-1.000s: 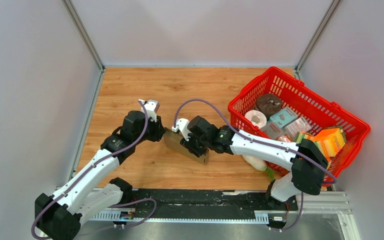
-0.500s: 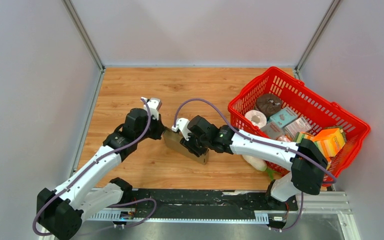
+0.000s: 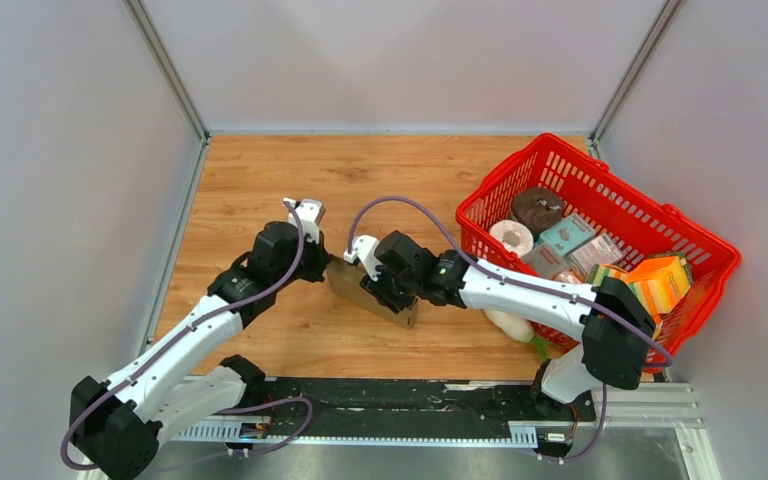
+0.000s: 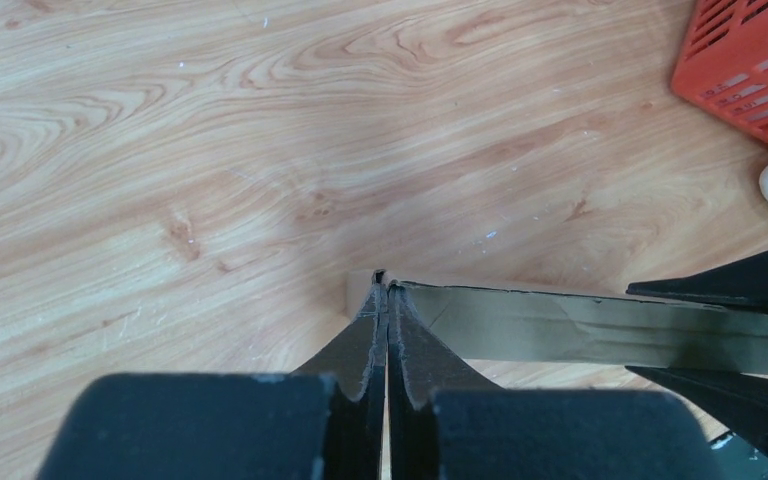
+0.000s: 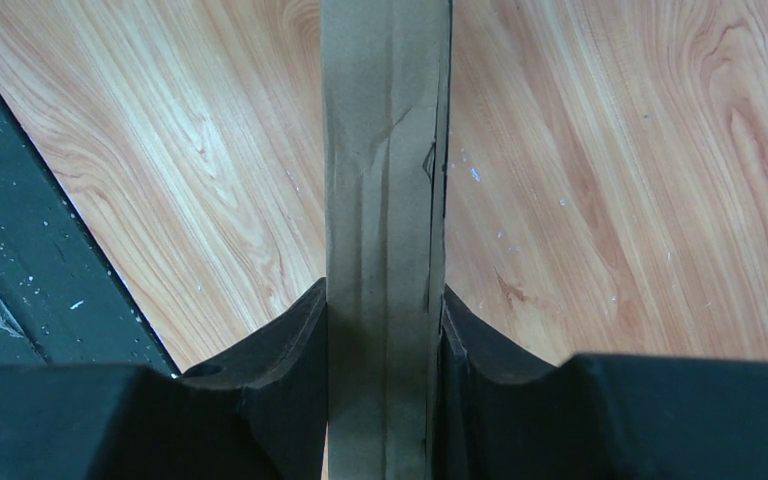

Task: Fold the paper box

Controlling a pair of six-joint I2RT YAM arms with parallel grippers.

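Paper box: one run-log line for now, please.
paper box: spans between both grippers | right gripper: clamped on its sides | left gripper: shut at its end, hold unclear

I can read no word, number or brand mark anywhere in my views. The coloured packets (image 3: 567,235) heaped in the red plastic mesh basket (image 3: 500,185) do carry print, but from my overhead camera it is far too small and blurred for me to make out a single letter. The plain brown cardboard box (image 5: 385,200), close up before my wrist cameras, shows me only bare board with creases and fold lines.
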